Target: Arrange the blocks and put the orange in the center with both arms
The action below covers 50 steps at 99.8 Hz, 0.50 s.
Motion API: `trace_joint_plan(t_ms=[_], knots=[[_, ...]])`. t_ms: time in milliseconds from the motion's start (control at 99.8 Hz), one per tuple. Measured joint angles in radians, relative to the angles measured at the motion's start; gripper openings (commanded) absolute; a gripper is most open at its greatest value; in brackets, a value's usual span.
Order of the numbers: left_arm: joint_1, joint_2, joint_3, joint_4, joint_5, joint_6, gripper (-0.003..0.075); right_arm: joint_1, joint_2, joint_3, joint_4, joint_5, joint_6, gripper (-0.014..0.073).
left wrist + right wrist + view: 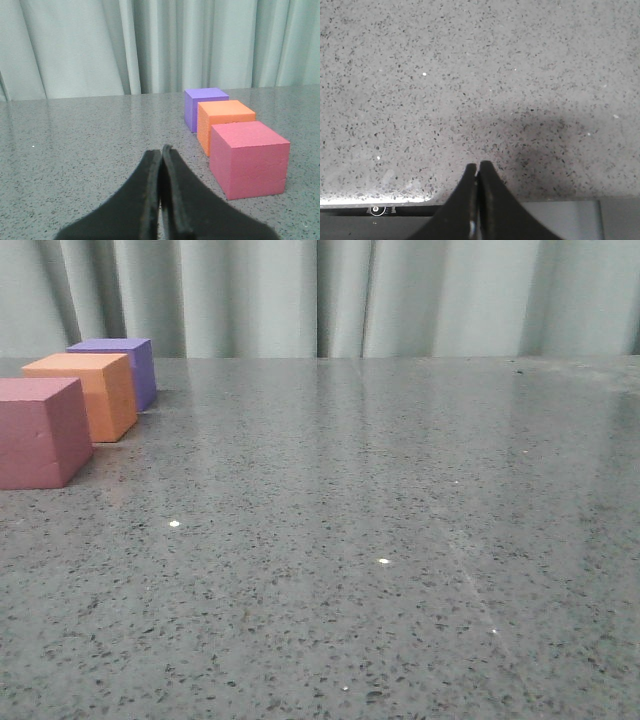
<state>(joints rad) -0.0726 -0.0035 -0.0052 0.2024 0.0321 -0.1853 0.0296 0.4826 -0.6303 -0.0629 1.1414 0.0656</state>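
Observation:
Three foam cubes stand in a row at the far left of the table. The pink-red cube (38, 430) is nearest, the orange cube (85, 393) sits behind it in the middle, and the purple cube (122, 364) is farthest. All three also show in the left wrist view: pink-red (248, 159), orange (222, 120), purple (202, 105). My left gripper (161, 152) is shut and empty, low over the table, beside and short of the pink-red cube. My right gripper (477, 167) is shut and empty over bare table near its edge. Neither gripper shows in the front view.
The grey speckled tabletop (380, 540) stretches to the right of the cubes. A pale curtain (350, 295) hangs behind the table's back edge. In the right wrist view the table's edge (380, 202) runs just under the fingers.

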Motion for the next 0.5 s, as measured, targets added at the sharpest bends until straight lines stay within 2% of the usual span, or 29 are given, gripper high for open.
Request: trace_joint_plan(t_ms=[501], knots=[[0.000,0.000,0.000,-0.008,-0.002,0.000,-0.0019,0.000,0.000,0.000,0.000,0.000,0.000,-0.0067]])
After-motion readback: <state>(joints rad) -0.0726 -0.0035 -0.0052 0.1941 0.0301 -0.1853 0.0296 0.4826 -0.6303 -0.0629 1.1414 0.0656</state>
